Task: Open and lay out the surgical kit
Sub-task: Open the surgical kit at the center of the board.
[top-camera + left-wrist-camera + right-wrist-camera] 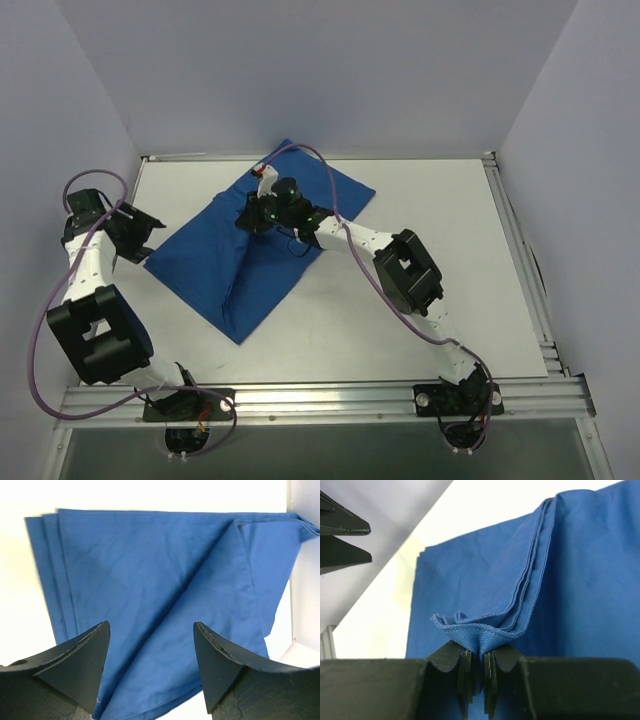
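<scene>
Right end effector (475,656): jaws were closed tight on a bunched fold of the royal-blue cloth wrap (225,268). Several stacked layers of hem were pinched between the fingers (462,672), and the gathered edge rose from the grip in a curved ridge. In the top view this end effector sat over the far half of the wrap. A raised crease ran from it toward the wrap's near corner. The wrist was held nearly level above the wrap. The forearm stretched back from it toward the wrap's right. The elbow block stood off the wrap's right side, and the upper link ran down to the base at the near rail.

Left end effector (151,630): jaws stood wide apart, with nothing between them. It was poised at the wrap's left corner, pointed across the cloth; it did not touch the fabric. The arm was folded sharply. Its elbow block was well to the near left of the wrap, and its forearm ran up toward the wrap's left corner.

The wrap lay on the white counter (450,210), left of centre, set diamond-wise. It was mostly flat apart from the lifted fold.
</scene>
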### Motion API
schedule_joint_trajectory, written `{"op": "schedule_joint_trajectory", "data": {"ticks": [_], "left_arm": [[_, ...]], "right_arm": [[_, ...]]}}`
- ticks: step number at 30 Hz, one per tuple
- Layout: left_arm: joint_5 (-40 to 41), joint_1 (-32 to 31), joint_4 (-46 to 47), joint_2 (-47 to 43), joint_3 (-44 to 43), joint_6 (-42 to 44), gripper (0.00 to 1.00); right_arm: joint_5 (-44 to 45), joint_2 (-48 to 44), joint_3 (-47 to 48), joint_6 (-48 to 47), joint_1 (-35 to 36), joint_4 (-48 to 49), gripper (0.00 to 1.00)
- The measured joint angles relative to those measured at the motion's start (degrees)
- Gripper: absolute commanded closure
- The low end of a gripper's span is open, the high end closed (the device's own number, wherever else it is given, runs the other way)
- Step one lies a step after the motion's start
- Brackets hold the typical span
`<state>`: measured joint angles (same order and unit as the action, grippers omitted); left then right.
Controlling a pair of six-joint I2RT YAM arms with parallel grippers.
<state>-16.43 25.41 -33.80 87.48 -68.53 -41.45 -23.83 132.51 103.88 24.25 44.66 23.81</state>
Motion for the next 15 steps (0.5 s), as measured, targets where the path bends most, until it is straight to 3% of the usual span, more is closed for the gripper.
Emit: {"op": "schedule_joint_trajectory", "data": {"ticks": [15], "left_arm": [[2.3,1.1,-0.3,1.9,4.0,-4.1,0.24]], "right_arm": [[5.4,-1.8,2.3,-6.0,0.0,-12.7,1.0]]}}
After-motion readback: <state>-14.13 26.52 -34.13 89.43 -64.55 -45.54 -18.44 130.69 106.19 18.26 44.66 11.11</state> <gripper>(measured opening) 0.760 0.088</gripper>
